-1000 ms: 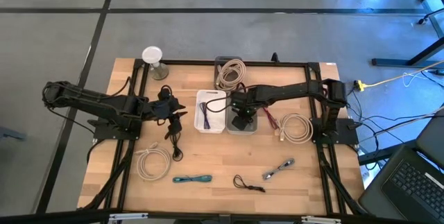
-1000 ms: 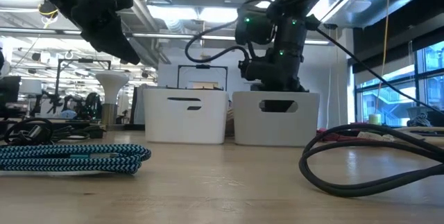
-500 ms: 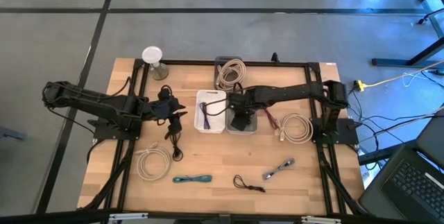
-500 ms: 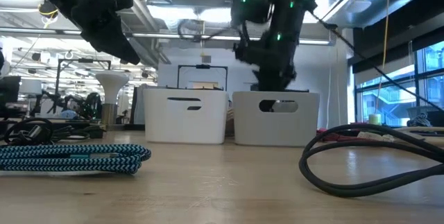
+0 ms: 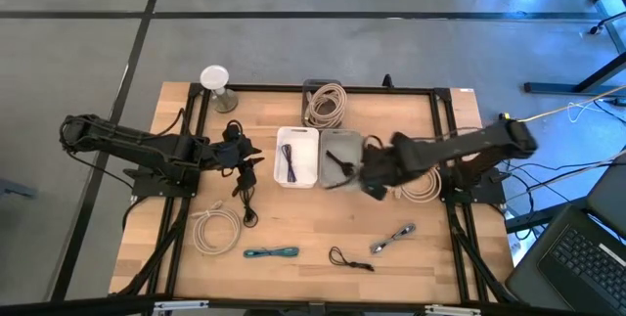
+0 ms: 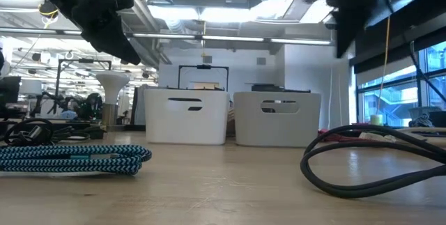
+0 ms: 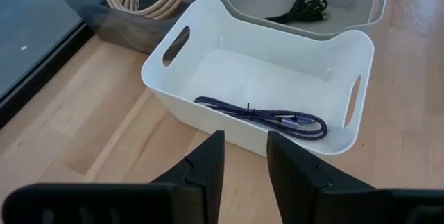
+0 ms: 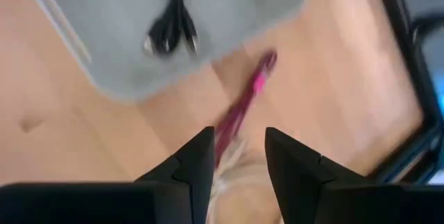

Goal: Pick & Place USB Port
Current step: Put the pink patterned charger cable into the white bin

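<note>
A black USB cable lies coiled on the floor of the grey bin, and the right wrist view shows it too. My right gripper hangs open and empty above the table, just right of that bin and over a pink-red cable. A purple cable rests in the white bin beside it. My left gripper waits open to the left of the white bin, holding nothing.
Loose on the table lie a beige coil, a teal braided cable, a thin black cable, a grey bundled cable and a second beige coil. A tray of beige cable sits behind the bins.
My right gripper has risen out of the grey bin and swung toward the table's right edge and a little toward the near edge. The black cable now shows lying in the bin where the gripper stood.
</note>
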